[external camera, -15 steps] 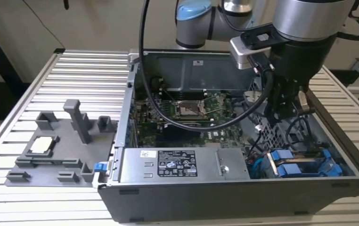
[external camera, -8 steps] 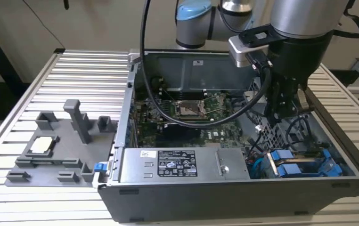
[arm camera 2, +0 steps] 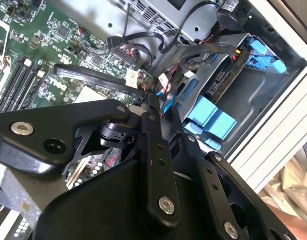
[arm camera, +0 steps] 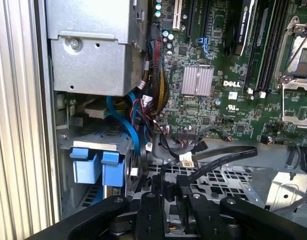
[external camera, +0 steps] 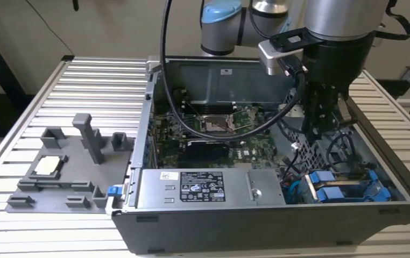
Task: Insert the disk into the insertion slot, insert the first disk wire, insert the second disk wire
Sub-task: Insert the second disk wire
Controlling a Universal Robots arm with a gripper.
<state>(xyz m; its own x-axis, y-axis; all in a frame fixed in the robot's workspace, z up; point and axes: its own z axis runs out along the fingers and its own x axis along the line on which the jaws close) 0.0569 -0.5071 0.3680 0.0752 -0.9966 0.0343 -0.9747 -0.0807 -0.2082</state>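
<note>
Gripper [external camera: 320,128]: down inside the case [external camera: 262,228], over the perforated cage [external camera: 304,149] and right by the loose wires [arm camera: 223,154]. It's part open; can't tell whether it's got anything.
Wires: floppy, I'd guess, so grab at the plug.
Disk [external camera: 332,192]: looks seated in the slot [arm camera 2: 258,97], on the exterior view's right. Stiff, probably shock-sensitive. Hold the blue frame.

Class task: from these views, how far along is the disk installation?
Looks done: the disk's blue carrier sits in the insertion slot. In hand: the gripper is low over the perforated cage, at a flat black wire. Left, apparently: both wire insertions; whether either is plugged in cannot be told.
</note>
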